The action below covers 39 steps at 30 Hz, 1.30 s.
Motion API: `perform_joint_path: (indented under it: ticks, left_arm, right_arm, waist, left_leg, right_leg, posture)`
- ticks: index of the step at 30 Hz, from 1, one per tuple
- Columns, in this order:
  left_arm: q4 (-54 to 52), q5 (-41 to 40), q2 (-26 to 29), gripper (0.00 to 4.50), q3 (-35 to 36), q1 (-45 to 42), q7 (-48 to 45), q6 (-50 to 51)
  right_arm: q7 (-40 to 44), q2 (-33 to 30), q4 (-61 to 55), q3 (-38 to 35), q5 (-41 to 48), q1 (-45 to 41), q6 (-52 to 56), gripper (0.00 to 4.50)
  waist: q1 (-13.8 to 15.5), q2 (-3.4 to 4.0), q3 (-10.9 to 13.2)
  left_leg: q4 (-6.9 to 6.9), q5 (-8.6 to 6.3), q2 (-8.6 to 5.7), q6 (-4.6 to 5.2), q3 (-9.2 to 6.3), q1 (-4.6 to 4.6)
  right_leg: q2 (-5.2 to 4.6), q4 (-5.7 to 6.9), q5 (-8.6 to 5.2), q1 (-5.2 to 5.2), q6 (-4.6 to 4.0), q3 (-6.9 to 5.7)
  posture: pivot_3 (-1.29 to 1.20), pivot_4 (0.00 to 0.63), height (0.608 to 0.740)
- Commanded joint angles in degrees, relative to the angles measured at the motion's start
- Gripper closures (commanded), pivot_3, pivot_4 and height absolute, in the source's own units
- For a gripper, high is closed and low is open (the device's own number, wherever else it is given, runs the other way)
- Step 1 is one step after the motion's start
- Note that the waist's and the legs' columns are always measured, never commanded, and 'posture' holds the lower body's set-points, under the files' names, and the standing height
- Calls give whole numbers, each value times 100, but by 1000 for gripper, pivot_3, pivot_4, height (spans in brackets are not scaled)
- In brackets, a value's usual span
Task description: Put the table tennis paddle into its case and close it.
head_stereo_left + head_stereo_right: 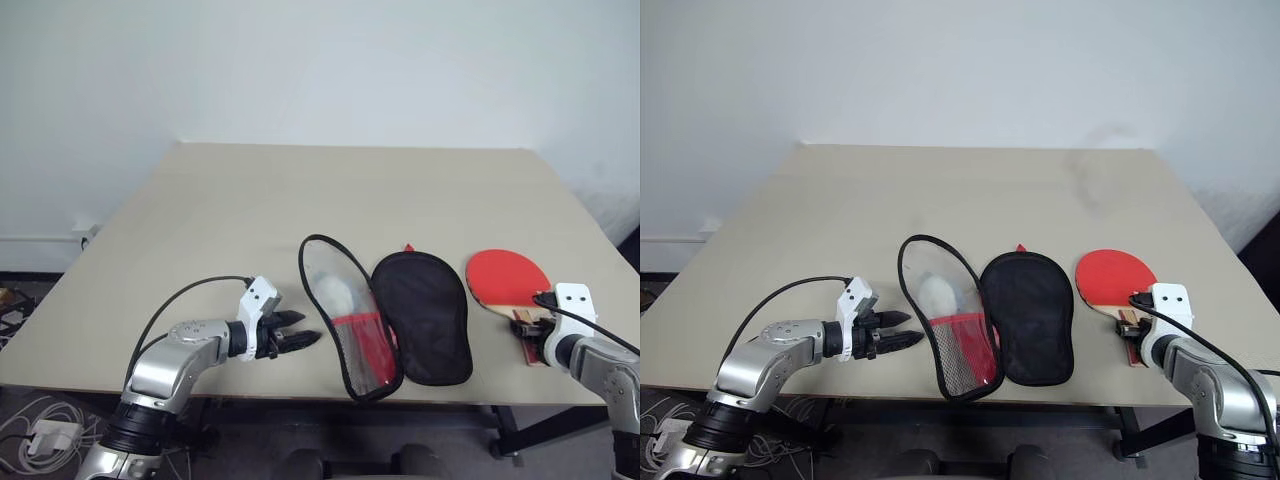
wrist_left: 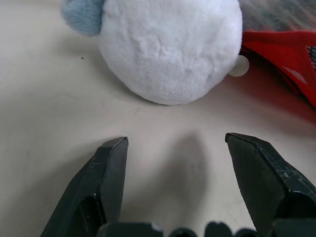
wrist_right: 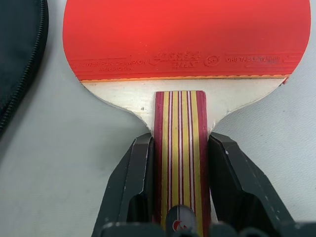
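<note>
The table tennis paddle (image 1: pixel 505 277) lies flat on the table at the right, red face up, its striped wood handle (image 3: pixel 180 113) pointing toward the front edge. My right gripper (image 3: pixel 180 138) has a black finger pressed against each side of that handle. The case (image 1: pixel 420 315) lies unzipped and spread open at the middle front, black lining half on the right and clear plastic half (image 1: pixel 340 340) on the left, with red fabric showing through it. My left gripper (image 1: pixel 308 328) hovers open just left of the case, nothing between its fingers.
A white fluffy ball (image 2: pixel 170 47) with a grey-blue patch sits at the clear half of the case, straight ahead of my left gripper. The beige table (image 1: pixel 300 190) stretches bare behind the case. Its front edge runs just below both grippers.
</note>
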Motion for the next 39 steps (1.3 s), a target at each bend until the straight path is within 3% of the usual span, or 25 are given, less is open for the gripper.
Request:
perform_joint_path:
  ticks: [1, 8, 13, 19, 31, 39]
  left_arm:
    - [-47, 9, -26, 1119, 52, -121, 12, -31]
    - [126, 81, -125, 1119, -75, -253, -52, -73]
    - [258, 142, -195, 1119, -153, -408, -100, -80]
    - [281, 173, -253, 1119, -240, -596, -143, 19]
    - [561, 271, -432, 1119, -407, -849, -189, -69]
    - [700, 362, -475, 1119, -410, -847, -285, -195]
  right_arm:
    - [91, -200, -568, -591, 356, -503, 526, 3304]
    - [55, -14, -1709, -616, 824, -1160, 1594, 3304]
    - [-239, 794, -2432, -374, 878, -1338, 2325, 3304]
    - [-611, 1609, -3122, 383, 673, -910, 2635, 3304]
    - [-1163, 2501, -3134, 526, 307, -496, 2637, 3304]
    - [-1129, 2423, -3077, 622, 144, -132, 2637, 3304]
  waist:
    - [1, 17, 10]
    - [5, 38, 22]
    - [12, 36, 23]
    - [10, 35, 22]
    - [1, 37, 22]
    - [4, 39, 22]
  left_leg:
    - [0, 0, 0, 0, 0, -3]
    - [-3, 0, 4, -1, -10, -10]
    - [3, 0, -1, 0, -14, -13]
    - [4, 2, -3, -4, -20, -26]
    - [5, 3, -5, -6, -19, -29]
    - [7, 4, -6, -6, -20, -24]
  right_leg:
    - [0, 0, 0, -3, 0, 0]
    - [6, 5, 1, -12, 0, -5]
    - [-1, 4, 1, -7, -1, -12]
    - [-2, 8, 1, -21, 0, -16]
    - [-2, 12, 1, -28, -1, -17]
    - [-2, 13, 1, -20, -1, -19]
  posture:
    - [0, 0, 716]
    - [0, 0, 716]
    - [0, 0, 716]
    - [0, 0, 716]
    - [0, 0, 716]
    - [0, 0, 716]
